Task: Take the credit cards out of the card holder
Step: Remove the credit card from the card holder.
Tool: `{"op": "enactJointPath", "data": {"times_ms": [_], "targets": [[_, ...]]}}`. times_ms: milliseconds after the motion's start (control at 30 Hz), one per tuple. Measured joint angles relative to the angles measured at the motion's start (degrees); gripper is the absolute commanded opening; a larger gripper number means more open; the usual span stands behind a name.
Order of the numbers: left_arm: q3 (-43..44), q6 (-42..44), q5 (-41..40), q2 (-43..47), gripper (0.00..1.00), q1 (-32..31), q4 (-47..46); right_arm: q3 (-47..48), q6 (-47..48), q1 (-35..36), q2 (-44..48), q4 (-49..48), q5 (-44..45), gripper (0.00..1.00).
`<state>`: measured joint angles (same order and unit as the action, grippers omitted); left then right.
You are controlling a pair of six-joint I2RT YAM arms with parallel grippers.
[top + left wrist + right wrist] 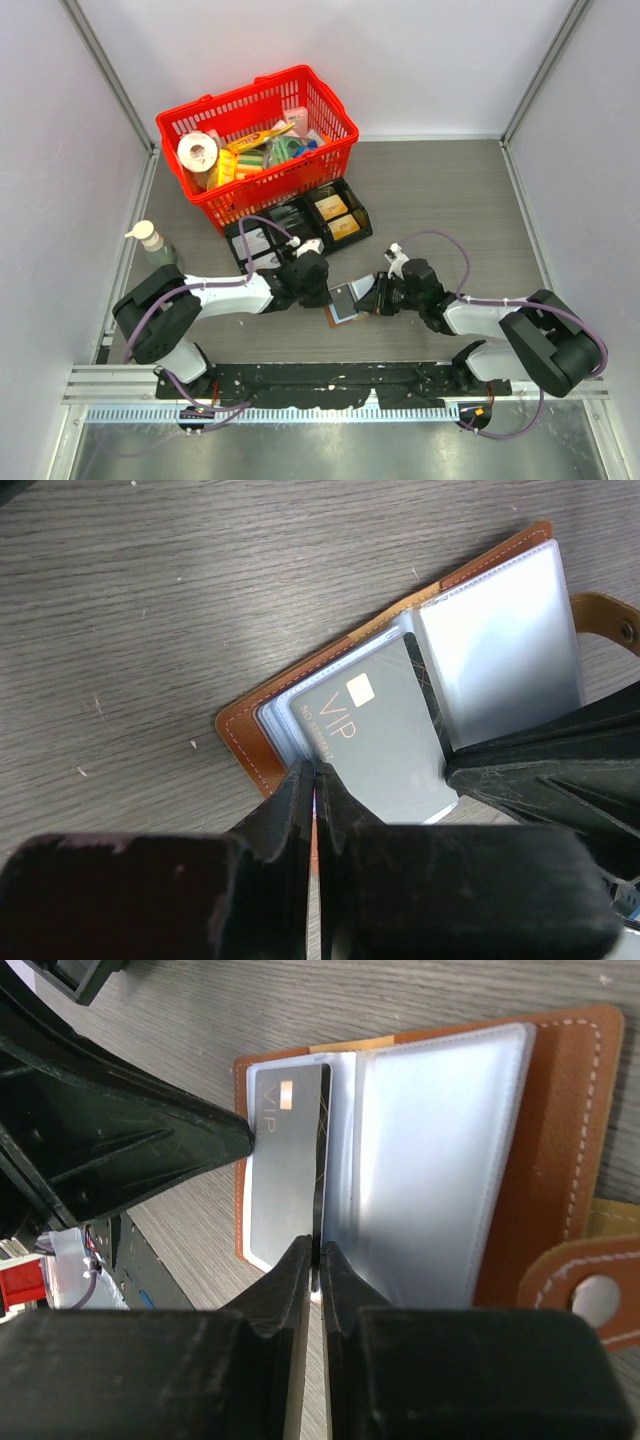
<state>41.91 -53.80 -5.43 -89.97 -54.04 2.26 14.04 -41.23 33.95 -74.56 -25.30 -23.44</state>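
The card holder [343, 305] lies open on the wooden table between my two grippers, brown with tan stitched edges [250, 738] and clear sleeves [430, 1150]. A grey credit card [375, 730] marked VIP with a gold chip sticks partly out of a sleeve. It also shows in the right wrist view [285, 1160]. My left gripper [316, 770] is shut on the brown edge of the card holder. My right gripper [314, 1245] is shut on the near edge of the credit card. In the top view the left gripper [325, 288] and right gripper [375, 295] face each other across the holder.
A red basket [290, 185] full of groceries stands at the back left. A black divided tray [365, 222] sits just in front of it. A small bottle [155, 240] stands by the left wall. The holder's snap strap [585, 1295] hangs at its right side.
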Motion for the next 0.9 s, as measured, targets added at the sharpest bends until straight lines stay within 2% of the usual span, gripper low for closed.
{"op": "enactJointPath", "data": {"times_ms": [200,500,600,667,900], "targets": [[0.48,-0.02,-0.09,-0.22,0.02,-0.02,0.74,-1.62,-0.74,-1.64,0.46,-1.68,-1.79,0.01],[0.72,-0.04,-0.09,-0.31,0.02,-0.02,1.07,-1.86,-0.79,-3.37,0.83,-2.16,-3.1,0.01],[0.72,-0.04,-0.09,-0.31,0.02,-0.02,1.07,-1.86,-0.76,-3.45,0.83,-2.16,-3.56,0.15],[0.72,-0.04,-0.09,-0.33,0.02,-0.02,1.07,-1.86,-0.79,-3.45,0.83,-2.16,-3.91,0.2],[1.07,-0.04,-0.07,-0.52,0.01,-0.02,1.46,-1.6,-0.87,-3.45,-1.88,-3.65,-5.22,0.23]]}}
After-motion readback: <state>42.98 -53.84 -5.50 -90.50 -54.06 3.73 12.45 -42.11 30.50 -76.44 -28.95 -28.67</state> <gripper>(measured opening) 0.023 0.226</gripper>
